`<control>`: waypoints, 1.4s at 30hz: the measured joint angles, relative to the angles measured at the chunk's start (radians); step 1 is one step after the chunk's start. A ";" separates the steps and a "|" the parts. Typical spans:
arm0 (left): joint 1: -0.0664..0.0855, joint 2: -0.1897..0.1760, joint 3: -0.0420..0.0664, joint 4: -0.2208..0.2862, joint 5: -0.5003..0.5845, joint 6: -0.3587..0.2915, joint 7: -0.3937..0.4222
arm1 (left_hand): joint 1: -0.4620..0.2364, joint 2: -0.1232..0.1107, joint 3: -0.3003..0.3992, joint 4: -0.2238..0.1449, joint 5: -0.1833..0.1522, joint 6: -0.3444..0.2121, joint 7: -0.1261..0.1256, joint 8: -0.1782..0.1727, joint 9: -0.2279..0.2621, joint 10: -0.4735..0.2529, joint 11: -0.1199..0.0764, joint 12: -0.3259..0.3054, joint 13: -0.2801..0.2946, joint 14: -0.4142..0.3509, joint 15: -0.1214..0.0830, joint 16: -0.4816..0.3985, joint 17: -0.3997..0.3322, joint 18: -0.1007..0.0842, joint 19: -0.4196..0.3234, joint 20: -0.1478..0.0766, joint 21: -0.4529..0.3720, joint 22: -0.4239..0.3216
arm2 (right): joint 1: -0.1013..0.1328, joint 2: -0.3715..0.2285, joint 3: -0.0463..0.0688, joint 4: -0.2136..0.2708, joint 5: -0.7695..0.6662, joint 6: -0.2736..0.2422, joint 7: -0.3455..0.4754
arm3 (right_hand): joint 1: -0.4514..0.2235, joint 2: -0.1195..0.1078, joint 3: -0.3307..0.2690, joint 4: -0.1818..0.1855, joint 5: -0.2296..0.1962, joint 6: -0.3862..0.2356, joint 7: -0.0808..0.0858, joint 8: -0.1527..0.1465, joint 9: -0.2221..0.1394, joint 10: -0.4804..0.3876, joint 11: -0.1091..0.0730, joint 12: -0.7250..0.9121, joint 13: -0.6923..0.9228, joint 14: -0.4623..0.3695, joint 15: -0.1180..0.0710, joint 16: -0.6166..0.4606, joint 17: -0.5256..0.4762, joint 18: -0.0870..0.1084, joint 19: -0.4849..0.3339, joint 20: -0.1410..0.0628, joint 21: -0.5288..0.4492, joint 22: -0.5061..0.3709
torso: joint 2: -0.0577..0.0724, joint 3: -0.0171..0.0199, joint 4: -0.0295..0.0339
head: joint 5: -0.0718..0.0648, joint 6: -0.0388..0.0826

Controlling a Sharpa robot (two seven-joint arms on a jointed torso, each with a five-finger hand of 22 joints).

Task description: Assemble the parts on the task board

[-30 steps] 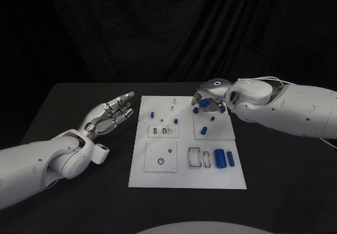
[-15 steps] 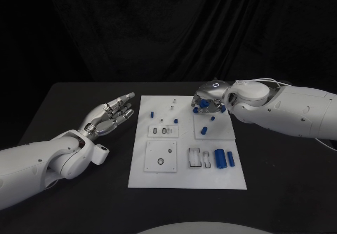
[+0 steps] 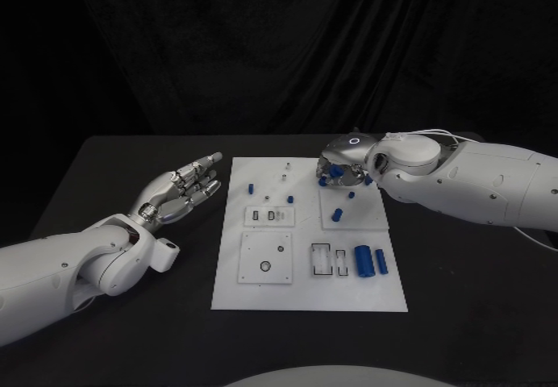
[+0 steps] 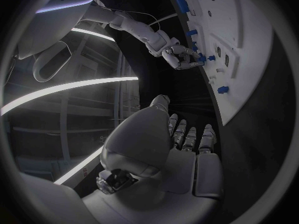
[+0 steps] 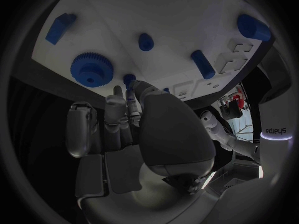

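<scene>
White task board point(image 3: 305, 286) mid-table, dotted with small blue parts point(image 3: 364, 260). Right hand point(image 3: 345, 171) over its far right corner, pinching a small blue peg point(image 5: 129, 78). Left hand point(image 3: 181, 192) off its left edge, fingers spread, empty.

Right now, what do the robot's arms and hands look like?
Both arms are smooth, rounded white shells. Each ends in a silver metal hand: left hand, right hand. The right hand's back bears a small glowing ring, and thin white cables loop at its wrist.
</scene>
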 measured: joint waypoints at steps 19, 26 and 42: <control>0.000 0.002 0.000 -0.013 0.000 0.021 0.000 | 0.000 0.000 0.006 -0.006 0.004 -0.003 0.011 0.000 0.000 0.000 0.000 0.000 0.000 0.004 0.004 0.000 0.000 0.000 0.009 0.009 0.000 0.001 | -0.017 0.020 0.005 -0.031 0.001 -0.016 0.024 | 0.001 0.001 0.047 -0.030 0.000 0.097 0.025 0.037 0.022 0.129 -0.029 -0.017 -0.001 0.012 -0.020 0.004 0.012 0.000 0.004 -0.021 -0.005 0.001 | 0.001 0.0002 -0.0001 | 0.010 -0.005; 0.000 -0.002 0.000 -0.013 0.000 0.026 0.000 | 0.000 0.000 0.007 -0.007 0.004 -0.003 0.011 0.000 0.000 0.000 0.000 0.000 0.000 0.004 0.004 0.000 0.000 0.000 0.009 0.013 0.000 0.001 | -0.015 0.011 0.004 -0.015 0.001 -0.035 0.026 | 0.006 -0.004 0.052 -0.036 -0.001 0.122 0.014 0.058 0.022 0.169 -0.033 -0.023 -0.001 0.020 -0.028 0.020 0.031 0.000 0.007 -0.025 -0.005 0.001 | 0.002 0.0002 -0.0006 | 0.016 0.001; 0.000 -0.016 0.000 0.000 -0.001 0.025 0.000 | 0.004 -0.004 0.008 -0.008 0.008 0.000 0.022 0.000 0.000 -0.003 -0.003 0.000 0.000 0.004 0.004 0.000 0.000 0.000 0.007 0.015 0.000 0.001 | 0.044 0.081 0.006 -0.014 0.052 -0.062 0.012 | 0.001 0.001 0.047 -0.042 -0.005 0.136 0.018 0.067 0.022 0.200 -0.032 -0.029 -0.001 0.029 -0.029 0.024 0.047 0.000 0.011 -0.029 -0.005 0.000 | 0.001 -0.0014 -0.0032 | 0.028 0.009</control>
